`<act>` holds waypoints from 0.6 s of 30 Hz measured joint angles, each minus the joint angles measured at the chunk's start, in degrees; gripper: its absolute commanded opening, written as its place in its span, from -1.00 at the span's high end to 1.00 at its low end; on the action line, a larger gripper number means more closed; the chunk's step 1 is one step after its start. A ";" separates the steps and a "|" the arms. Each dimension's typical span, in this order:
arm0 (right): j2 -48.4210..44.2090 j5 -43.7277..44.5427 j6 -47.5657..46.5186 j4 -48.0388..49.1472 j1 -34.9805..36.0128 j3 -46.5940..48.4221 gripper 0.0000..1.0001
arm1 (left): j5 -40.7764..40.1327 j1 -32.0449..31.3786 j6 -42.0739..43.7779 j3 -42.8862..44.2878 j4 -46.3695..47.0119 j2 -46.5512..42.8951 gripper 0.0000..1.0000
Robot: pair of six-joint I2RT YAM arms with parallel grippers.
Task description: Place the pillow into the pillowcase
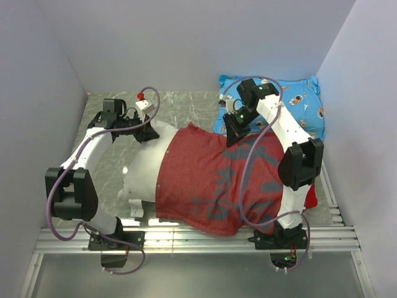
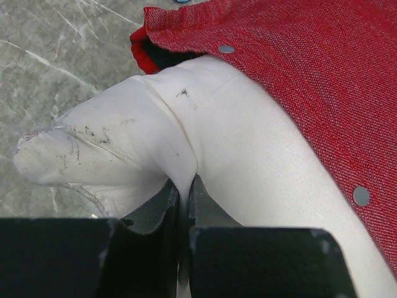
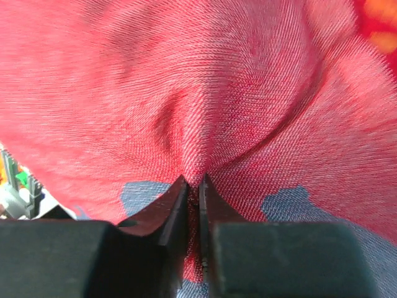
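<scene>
Grip: left claw (image 2: pixel 184 186) clenched on a fold of the pillow (image 2: pixel 248 161) at its bare white end; right claw (image 3: pixel 193 184) clenched on a pinch of the pillowcase (image 3: pixel 205 93) near its far edge. Pillow's long axis runs left-right across the tabletop (image 1: pixel 186 105), right part inside the case, snap-lined mouth just beside the left claw, so the uncovered end lies on the left arm's side. Just behind the right claw, the blue cartoon pillow (image 1: pixel 304 99) may crowd a pull that way.

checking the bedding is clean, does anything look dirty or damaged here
Yes. The corner of the pillow sticking out of the pillowcase, pinched by the left gripper, has dark smudges and a frayed seam edge. Nothing else stands out.
</scene>
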 measured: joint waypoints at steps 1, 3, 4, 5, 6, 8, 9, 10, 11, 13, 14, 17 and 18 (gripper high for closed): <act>0.33 -0.09 -0.07 -0.79 0.33 2.36 0.84 | 0.00 0.02 -0.04 0.00 0.04 0.02 0.99; 1.86 -0.26 -0.22 -1.99 1.31 8.70 1.00 | -0.02 0.07 -0.17 0.00 0.07 0.02 0.99; 2.43 -0.39 -0.35 -2.32 1.88 10.86 1.00 | -0.02 0.07 -0.17 0.00 0.07 0.02 0.99; 3.39 -0.55 -0.39 -2.97 2.73 13.57 1.00 | -0.02 0.07 -0.17 0.02 0.07 0.02 0.99; 4.42 -0.81 -0.42 -3.28 3.74 15.89 1.00 | -0.07 0.07 -0.22 0.02 0.13 0.04 0.99; 6.34 -1.49 -0.46 -3.50 5.79 19.34 1.00 | -0.20 0.07 -0.37 0.13 0.28 0.13 0.99; 7.17 -1.75 -0.50 -3.43 6.73 20.44 1.00 | -0.31 0.07 -0.55 0.24 0.37 0.24 0.99; 7.82 -1.86 -0.50 -3.45 7.61 21.09 0.98 | -0.35 0.07 -0.66 0.39 0.39 0.39 0.99; 8.31 -1.95 -0.57 -3.52 8.33 21.40 0.94 | -0.37 0.07 -0.94 0.52 0.50 0.52 0.99; 9.05 -2.21 -0.63 -3.85 9.20 21.42 0.85 | -0.37 0.07 -1.20 0.57 0.59 0.59 0.99; 9.27 -2.23 -0.61 -4.02 9.40 21.42 0.87 | -0.39 0.07 -1.25 0.57 0.74 0.59 0.99; 9.53 -2.16 -0.61 -4.39 9.53 21.40 0.90 | -0.39 0.07 -1.51 0.57 1.42 0.59 0.99; 9.53 -2.12 -0.57 -4.46 9.53 21.40 0.86 | -0.37 0.07 -1.57 0.57 1.55 0.59 0.99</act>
